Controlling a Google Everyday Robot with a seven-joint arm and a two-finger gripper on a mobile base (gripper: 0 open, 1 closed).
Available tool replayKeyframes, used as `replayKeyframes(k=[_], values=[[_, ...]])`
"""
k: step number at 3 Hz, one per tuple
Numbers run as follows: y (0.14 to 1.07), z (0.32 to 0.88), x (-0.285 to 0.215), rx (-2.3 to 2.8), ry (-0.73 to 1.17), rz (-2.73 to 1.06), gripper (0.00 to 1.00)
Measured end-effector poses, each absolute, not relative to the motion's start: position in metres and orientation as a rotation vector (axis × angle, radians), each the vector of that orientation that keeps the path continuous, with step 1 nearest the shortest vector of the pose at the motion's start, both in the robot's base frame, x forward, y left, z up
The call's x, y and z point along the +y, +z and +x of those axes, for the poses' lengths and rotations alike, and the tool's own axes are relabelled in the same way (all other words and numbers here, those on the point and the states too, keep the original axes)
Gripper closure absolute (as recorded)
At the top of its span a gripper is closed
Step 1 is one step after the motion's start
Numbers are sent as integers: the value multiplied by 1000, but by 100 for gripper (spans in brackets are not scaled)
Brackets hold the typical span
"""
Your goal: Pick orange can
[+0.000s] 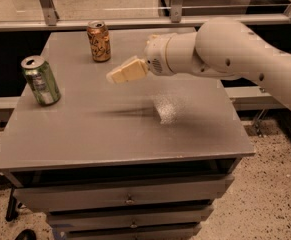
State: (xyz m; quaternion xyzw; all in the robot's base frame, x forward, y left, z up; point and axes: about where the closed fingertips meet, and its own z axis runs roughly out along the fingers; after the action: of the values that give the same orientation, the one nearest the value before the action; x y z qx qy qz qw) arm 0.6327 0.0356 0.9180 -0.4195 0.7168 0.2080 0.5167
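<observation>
The orange can (99, 41) stands upright at the back of the grey table (110, 129), left of centre; it is copper-orange with a silver top. My gripper (131, 59) hovers above the table just right of the can and slightly nearer to me, pointing left toward it. It is open and empty. One cream finger (127, 71) shows clearly; the other is mostly hidden behind the white wrist (172, 54). The gripper is apart from the can.
A green can (40, 80) stands upright near the table's left edge. The table sits on a cabinet with drawers (127, 200). A metal rail and posts (135, 21) run behind the table. My white arm (245, 59) reaches in from the right.
</observation>
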Motion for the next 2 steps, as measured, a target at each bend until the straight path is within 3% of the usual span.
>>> replayKeyframes(k=[2], values=[[902,708,93,1607,576,-929,0]])
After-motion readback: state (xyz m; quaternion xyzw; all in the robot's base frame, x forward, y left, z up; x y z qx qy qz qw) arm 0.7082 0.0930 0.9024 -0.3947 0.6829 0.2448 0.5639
